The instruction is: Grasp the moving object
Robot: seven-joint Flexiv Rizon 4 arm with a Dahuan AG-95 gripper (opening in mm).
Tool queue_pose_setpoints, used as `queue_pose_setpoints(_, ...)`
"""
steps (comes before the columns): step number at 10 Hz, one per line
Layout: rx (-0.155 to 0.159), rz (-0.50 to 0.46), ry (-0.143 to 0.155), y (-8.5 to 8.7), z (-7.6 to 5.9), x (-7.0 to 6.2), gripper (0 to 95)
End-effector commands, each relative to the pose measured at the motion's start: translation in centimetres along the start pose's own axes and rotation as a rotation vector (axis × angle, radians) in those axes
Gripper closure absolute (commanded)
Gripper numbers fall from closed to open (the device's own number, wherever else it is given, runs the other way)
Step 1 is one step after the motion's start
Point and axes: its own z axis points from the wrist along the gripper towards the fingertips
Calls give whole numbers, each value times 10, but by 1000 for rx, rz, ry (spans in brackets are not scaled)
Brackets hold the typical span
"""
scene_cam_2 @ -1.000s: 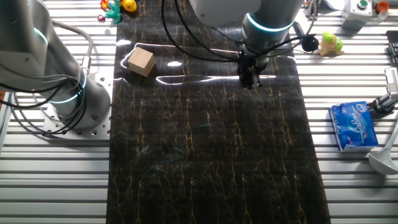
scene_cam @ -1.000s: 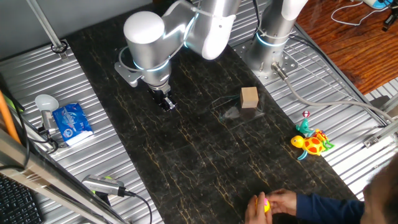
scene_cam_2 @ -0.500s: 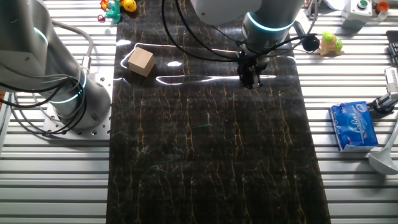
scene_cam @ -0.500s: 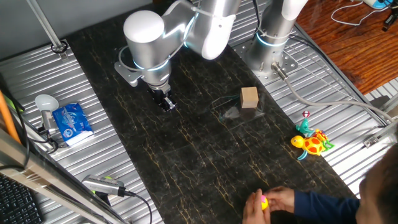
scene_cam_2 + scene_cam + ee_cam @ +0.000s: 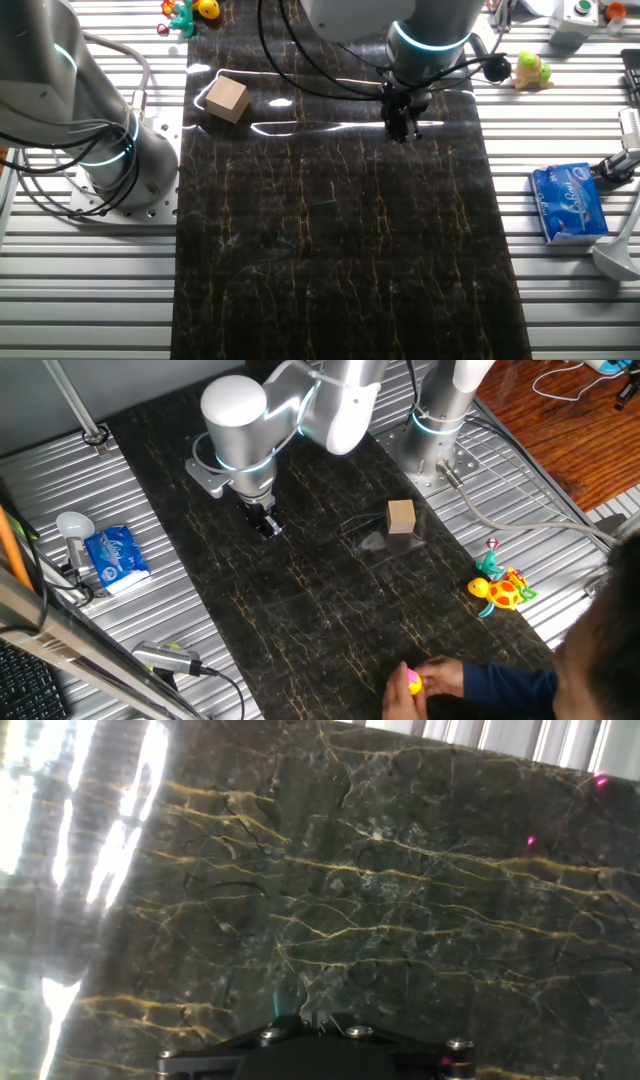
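Note:
The moving object [image 5: 412,682], a tiny pink and yellow toy, is held in a person's hand [image 5: 440,682] at the near edge of the black marble mat [image 5: 320,600]. It does not show in the other fixed view or the hand view. My gripper [image 5: 267,528] hangs just above the mat near its far left part, well away from the toy, with its jaws together and nothing between them. It also shows in the other fixed view [image 5: 403,128]. In the hand view only the gripper's [image 5: 310,1018] base, bare mat [image 5: 380,900] and a strip of the metal table show.
A tan wooden cube [image 5: 400,516] [image 5: 227,99] stands on the mat near a second arm's base [image 5: 437,435]. A yellow-red-teal turtle toy [image 5: 503,590] lies on the metal table at right. A blue packet [image 5: 115,557] [image 5: 567,202] and a white spoon [image 5: 74,526] lie at left.
The person's hand with the toy has slid a little left along the mat's near edge, and the person leans further into view. My arm has not moved.

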Motion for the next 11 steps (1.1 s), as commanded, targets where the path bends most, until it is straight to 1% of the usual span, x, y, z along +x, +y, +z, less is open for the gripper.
queue_pose_setpoints(1,1,-4,14,0,0,-1,950)
queue_pose_setpoints(5,-4,-18,24,0,0,-1,950)
queue_pose_setpoints(7,-5,-25,25,0,-1,-1,950)
queue_pose_setpoints(8,-5,-27,26,0,-7,-1,950)
queue_pose_setpoints(10,-3,-35,26,1,-15,-1,950)
queue_pose_setpoints(11,-4,-38,29,2,-21,-1,950)
